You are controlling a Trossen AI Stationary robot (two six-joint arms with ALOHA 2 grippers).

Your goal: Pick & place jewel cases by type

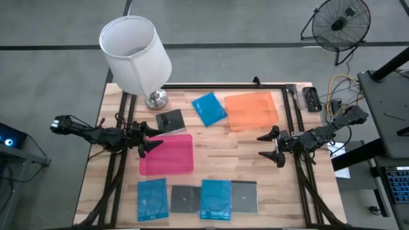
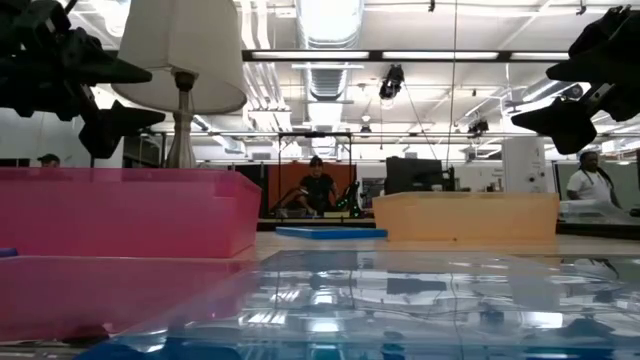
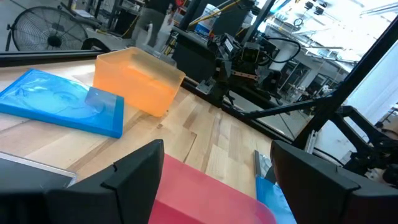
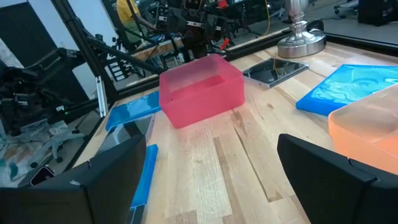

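Six jewel cases lie flat on the wooden table. Four sit in a row near the near edge: blue (image 1: 153, 199), dark (image 1: 185, 199), blue (image 1: 216, 199), dark (image 1: 243, 196). A blue case (image 1: 209, 108) and a dark case (image 1: 170, 121) lie toward the far edge. My left gripper (image 1: 146, 140) hovers open over the left end of the pink tray (image 1: 167, 154). My right gripper (image 1: 271, 147) hovers open over bare wood just near of the orange tray (image 1: 251, 110). Both are raised above the table in the low view, left (image 2: 105, 95) and right (image 2: 575, 85).
A lamp with a white shade (image 1: 136, 54) stands on its metal base (image 1: 156, 99) at the far left, beside the far dark case. Bare wood lies between the two trays and the near row. A black frame rail (image 1: 217, 86) runs along the far edge. People show in the room behind (image 2: 316, 185).
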